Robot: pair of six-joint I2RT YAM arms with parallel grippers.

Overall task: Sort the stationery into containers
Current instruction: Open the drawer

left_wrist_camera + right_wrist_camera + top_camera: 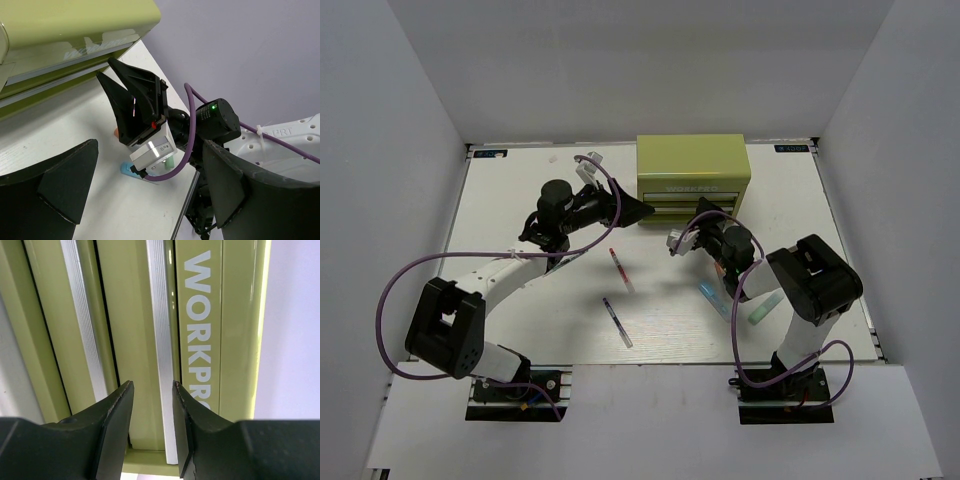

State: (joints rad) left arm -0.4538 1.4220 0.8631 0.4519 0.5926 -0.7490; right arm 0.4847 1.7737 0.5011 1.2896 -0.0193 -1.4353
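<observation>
The olive tool chest (692,168) stands at the back of the table with both drawers closed. My right gripper (703,214) points at its drawer fronts. In the right wrist view the jaws (152,390) stand part open astride the upper drawer's silver handle (160,330), not clamped on it. My left gripper (632,208) hangs wide open and empty just left of the chest (75,30), looking across at the right gripper (131,100). A red-tipped pen (618,268) and a purple-tipped pen (616,321) lie mid-table. A blue marker (712,298) and a pale green stick (765,308) lie by the right arm.
An orange-capped marker (116,132) peeks out under the right gripper, next to the blue marker (128,170). Purple cables loop off both arms. White walls enclose the table on three sides, and the right table edge (187,200) runs close to the right arm's base.
</observation>
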